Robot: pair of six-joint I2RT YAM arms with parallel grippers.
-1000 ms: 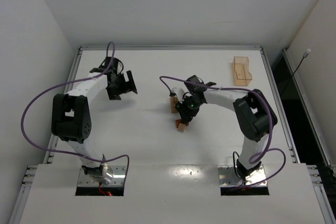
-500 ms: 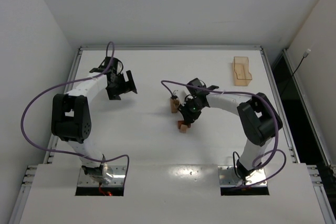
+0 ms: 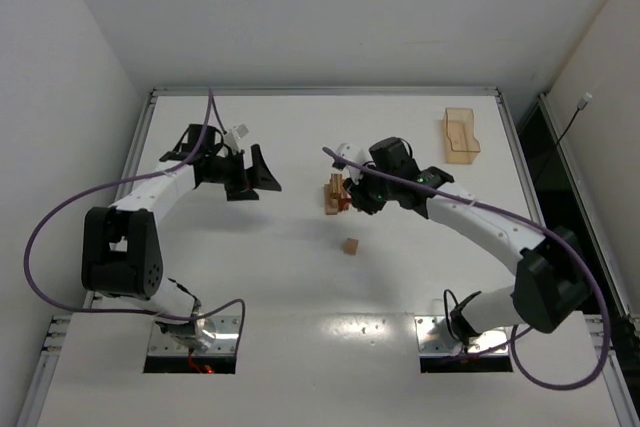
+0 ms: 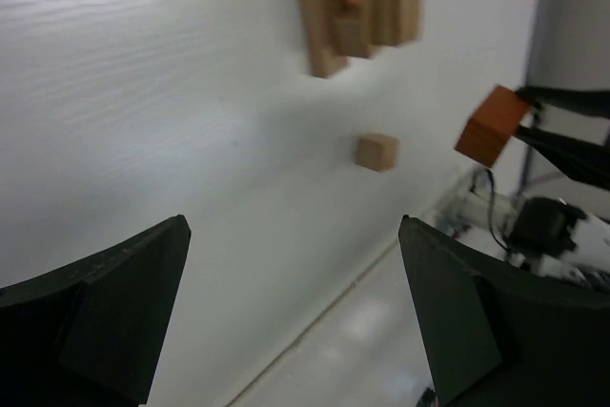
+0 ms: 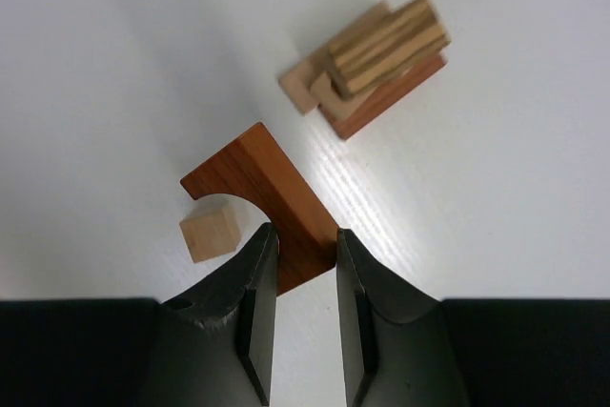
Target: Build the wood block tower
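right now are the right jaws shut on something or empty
Shut on the reddish arch block: the wrist view shows both jaws pinching one end of it.

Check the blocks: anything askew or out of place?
One tan cube lies alone, apart from the tower. The tower's layers are not flush: lower pieces poke out past the upper ones. Nothing looks damaged.

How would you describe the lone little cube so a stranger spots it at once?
On the white table, find the pile of wood blocks near the middle. Just toward the near edge lies a light tan cube, alone and touching nothing, unlike the reddish-brown arch held in the right claw.
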